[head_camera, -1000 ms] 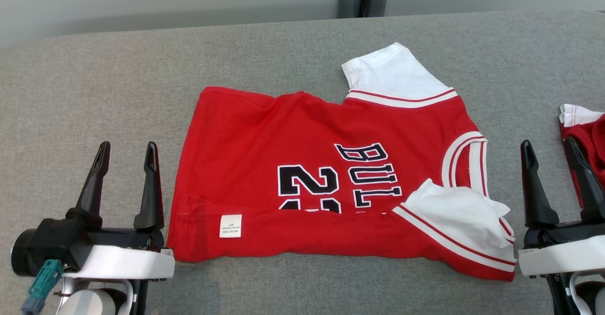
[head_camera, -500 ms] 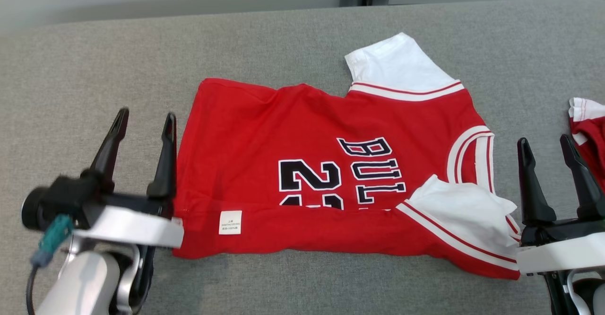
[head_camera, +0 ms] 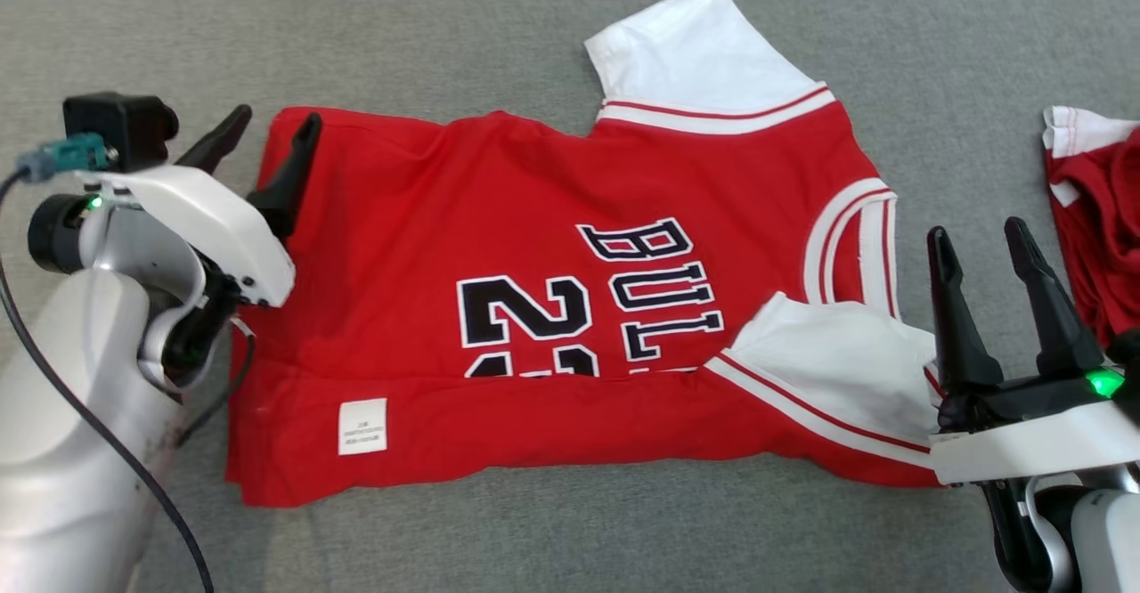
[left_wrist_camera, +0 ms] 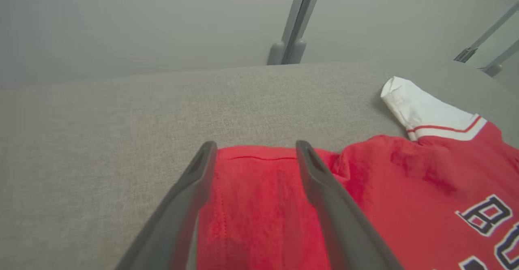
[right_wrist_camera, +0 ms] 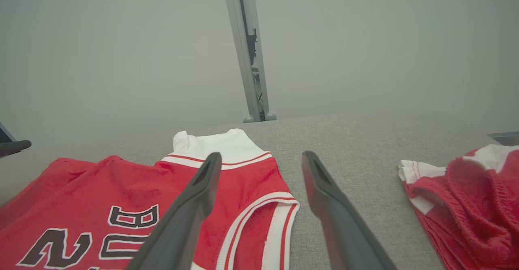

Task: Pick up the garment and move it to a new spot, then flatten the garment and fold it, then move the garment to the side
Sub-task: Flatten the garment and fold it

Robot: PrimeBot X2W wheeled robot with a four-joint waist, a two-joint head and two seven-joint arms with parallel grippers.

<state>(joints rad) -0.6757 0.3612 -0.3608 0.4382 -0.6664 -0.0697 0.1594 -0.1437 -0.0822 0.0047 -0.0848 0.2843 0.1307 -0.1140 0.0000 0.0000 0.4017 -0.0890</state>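
light: soft, even, bright overall | shadows: faint, short | focus: head view crisp; my fingers (left_wrist_camera: pixel 182 213) blur near the bottom of both wrist views | upper halves hazy

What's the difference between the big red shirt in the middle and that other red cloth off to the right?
The shirt lies spread out, its near edge folded over; the cloth is bunched in a heap. The shirt shows black letters and a number; the cloth shows no visible print. Both are red with white trim and lie on the grey surface.
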